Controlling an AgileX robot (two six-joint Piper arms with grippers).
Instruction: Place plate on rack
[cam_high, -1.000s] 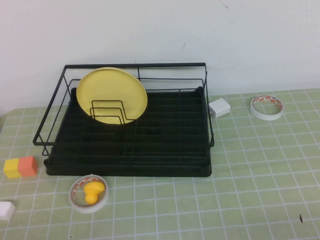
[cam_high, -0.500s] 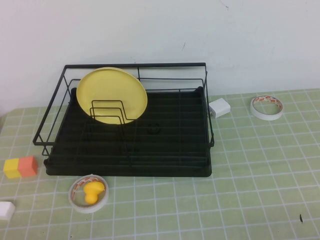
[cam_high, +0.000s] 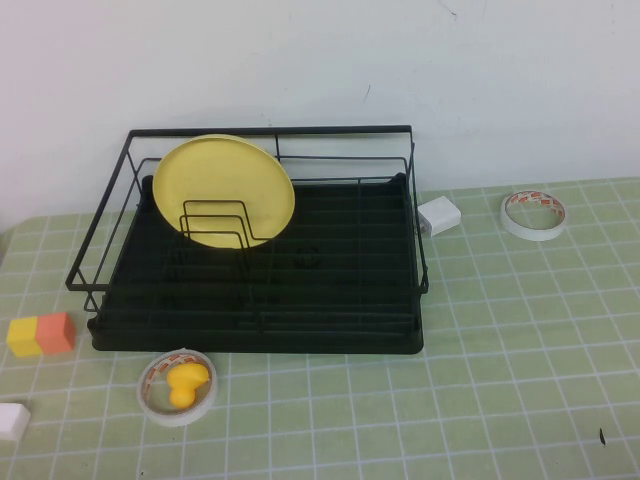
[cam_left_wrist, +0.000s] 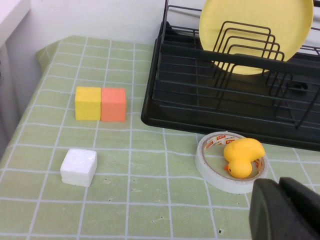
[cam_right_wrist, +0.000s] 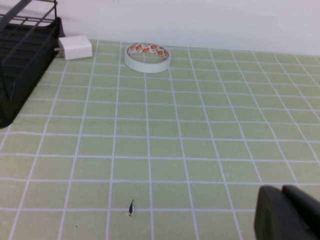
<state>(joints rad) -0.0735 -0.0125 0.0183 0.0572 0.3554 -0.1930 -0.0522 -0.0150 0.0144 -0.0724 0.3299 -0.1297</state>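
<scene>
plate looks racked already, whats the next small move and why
Probably none beyond keeping both arms parked. The plate stands upright in the rack divider loops, untouched. The left claw hangs near the tape roll with the duck; the right claw hangs over bare mat.

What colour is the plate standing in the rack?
Pale yellow, plain; the plate in the black rack shows best in the high view.

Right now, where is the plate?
High view: the plate stands upright in the rack, back-left, behind the divider loops. Both grippers are parked.
</scene>
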